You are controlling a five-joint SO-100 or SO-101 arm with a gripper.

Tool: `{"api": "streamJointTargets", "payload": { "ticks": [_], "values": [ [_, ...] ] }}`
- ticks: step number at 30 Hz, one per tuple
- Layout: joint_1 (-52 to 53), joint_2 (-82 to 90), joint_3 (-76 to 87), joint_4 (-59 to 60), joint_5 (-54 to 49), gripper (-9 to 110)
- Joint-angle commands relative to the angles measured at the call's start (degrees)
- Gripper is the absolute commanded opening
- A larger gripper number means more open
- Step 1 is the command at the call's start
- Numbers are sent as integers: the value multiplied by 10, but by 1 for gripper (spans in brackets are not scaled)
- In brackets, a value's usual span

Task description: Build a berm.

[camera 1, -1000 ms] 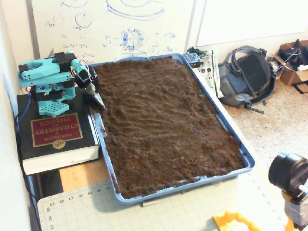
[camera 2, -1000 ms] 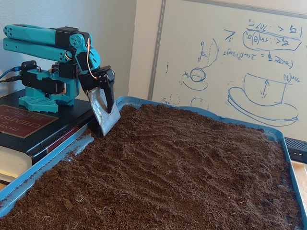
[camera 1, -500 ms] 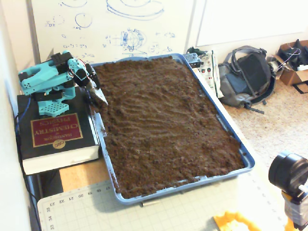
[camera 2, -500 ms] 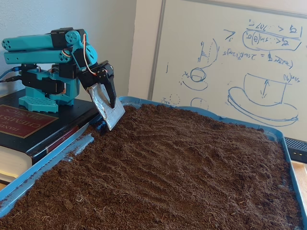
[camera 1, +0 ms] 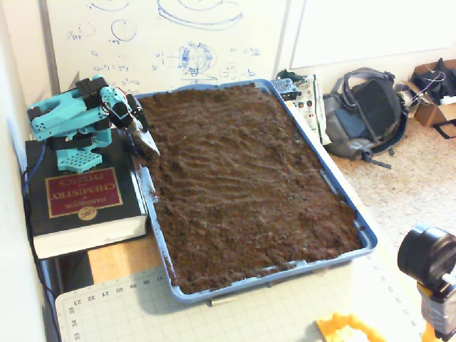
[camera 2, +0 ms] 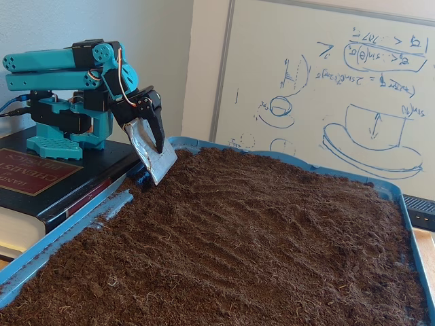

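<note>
The scoop [camera 2: 153, 153] on the arm has lifted a little off the dirt [camera 2: 245, 244] by the tray [camera 1: 349, 206] edge. No berm shows yet; the dirt lies flat. I cannot tell if the fingers are closed.

One fixed view high overhead; another low, close; both share tray [camera 1: 367, 239].

Dark brown crumbly soil [camera 1: 242, 178] spread flat across a blue tray [camera 1: 368, 239], faintly rippled surface seen in both fixed views, no raised berm yet formed
</note>
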Motion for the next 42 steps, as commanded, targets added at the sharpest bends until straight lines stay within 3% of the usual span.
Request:
{"api": "streamJointTargets", "payload": {
  "ticks": [1, 18, 32, 42],
  "values": [
    [5, 20, -8, 8, 4, 1],
    [7, -9, -20, 6, 6, 0],
    [6, -420, -305, -21, 7, 0],
    [0, -589, -410, -22, 47, 0]
  ]
}}
